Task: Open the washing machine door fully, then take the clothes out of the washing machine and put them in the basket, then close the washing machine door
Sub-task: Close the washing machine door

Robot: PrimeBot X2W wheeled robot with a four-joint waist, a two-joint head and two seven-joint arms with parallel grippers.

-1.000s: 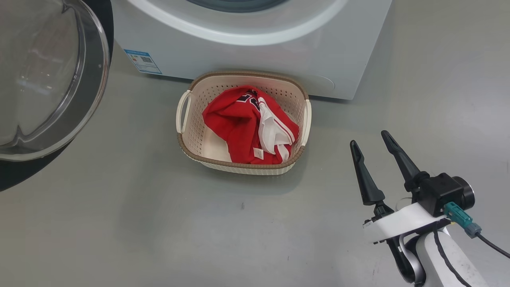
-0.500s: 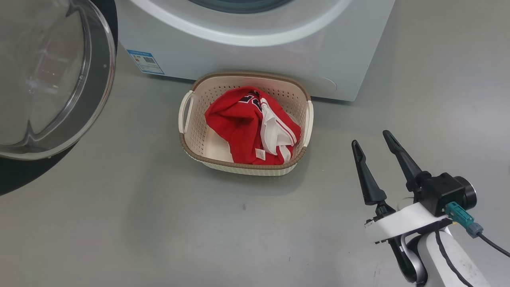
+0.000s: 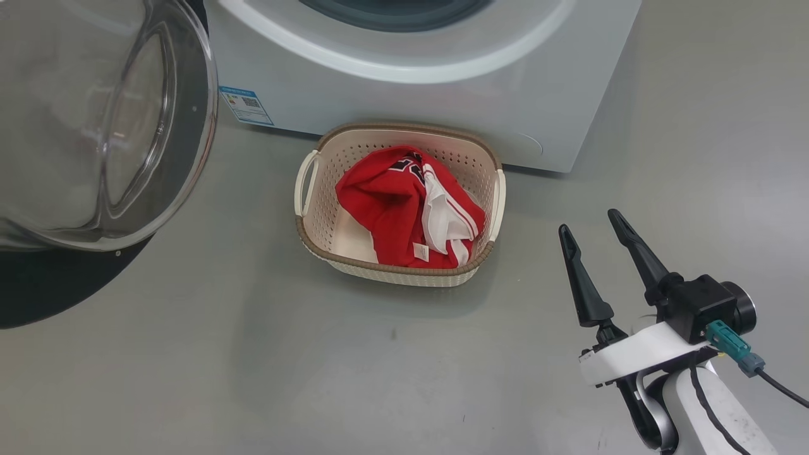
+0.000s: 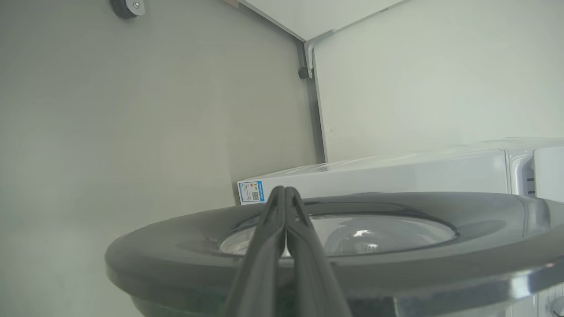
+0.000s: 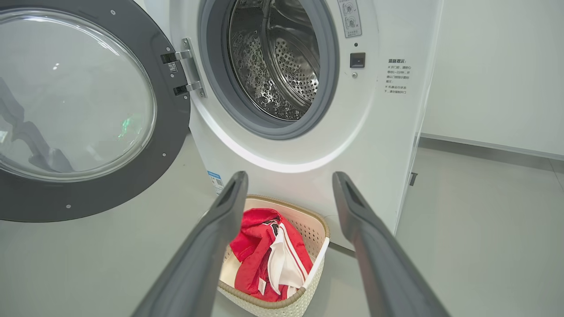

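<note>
The washing machine door (image 3: 107, 126) stands open at the left, glass bowl facing me. In the left wrist view my left gripper (image 4: 284, 190) is shut with nothing between its fingers, and they lie across the door's black rim (image 4: 176, 246); whether they touch it I cannot tell. The washing machine (image 3: 442, 82) shows its steel drum (image 5: 282, 57) with no fabric in sight. The red and white clothes (image 3: 392, 208) lie in the basket (image 3: 398, 273) on the floor before the machine. My right gripper (image 3: 588, 222) hangs open to the basket's right, holding nothing.
Grey floor (image 3: 253, 366) stretches in front of the basket. A blue label (image 3: 245, 104) sits low on the machine's front. A wall (image 5: 498, 70) rises to the machine's right. The door's hinge (image 5: 185, 66) is on the machine's left side.
The head view has shifted a little. Beyond that, the door's rim has swung rightwards, nearer the machine's front. The right gripper, basket and clothes have stayed put.
</note>
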